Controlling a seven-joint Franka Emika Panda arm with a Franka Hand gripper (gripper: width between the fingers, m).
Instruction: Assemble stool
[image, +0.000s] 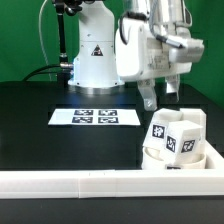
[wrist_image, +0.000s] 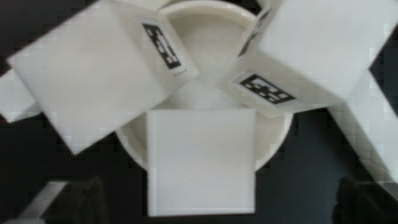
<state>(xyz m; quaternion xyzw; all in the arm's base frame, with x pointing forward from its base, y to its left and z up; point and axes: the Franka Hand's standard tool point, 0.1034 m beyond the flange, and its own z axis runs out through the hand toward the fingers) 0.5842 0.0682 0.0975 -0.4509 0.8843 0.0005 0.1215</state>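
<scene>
Claw (image: 161, 97) seen wide open, nothing held, hung directly above stool. Seat (image: 172, 157) on tabletop (image: 40, 125) by rail (image: 70, 181), exterior view's right. Three legs (image: 177, 134) upright on seat, long axes vertical, tops straight below claw. Wrist view: legs (wrist_image: 199, 158) fill frame.

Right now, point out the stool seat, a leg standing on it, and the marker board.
stool seat (wrist_image: 210, 20): wrist view, on its far rim.
leg (image: 187, 134): exterior view, on its tagged side face.
marker board (image: 62, 117): exterior view, on its bare end at that view's left.
</scene>
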